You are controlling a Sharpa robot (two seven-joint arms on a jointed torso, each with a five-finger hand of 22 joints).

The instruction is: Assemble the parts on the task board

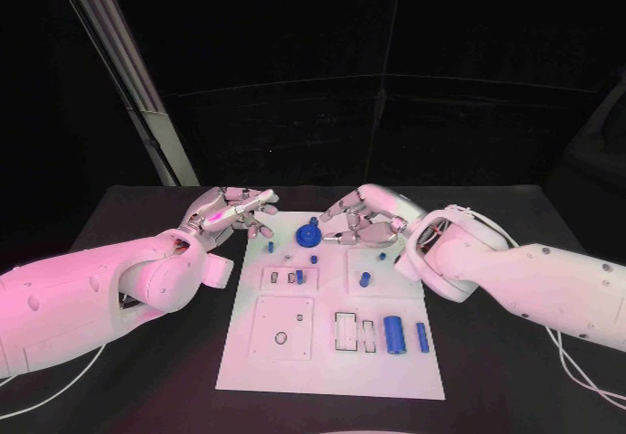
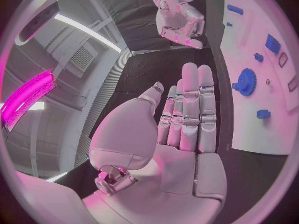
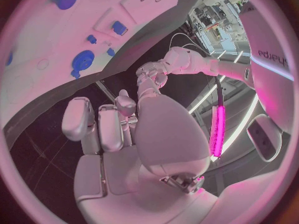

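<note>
Task board (image 1: 294,362): white, lying flat in the middle of the black tabletop (image 1: 522,380), long axis running away from the robot toward the far edge. Blue gear (image 1: 308,237) at the board's far end, lying flat, between the two robot hands and touching neither. Two blue cylinders (image 1: 393,334) near the right edge, side by side, lying down, long axes parallel to the board's long side. Small blue pieces (image 1: 298,277) further up, too small to tell orientation.

Left robot hand (image 1: 230,212): above the far left corner, released, fingers (image 2: 190,104) straight and close together, holding nothing.

Right robot hand (image 1: 356,220): above the far end just right of the gear, part open, index finger and thumb reaching toward the gear, holding nothing.
</note>
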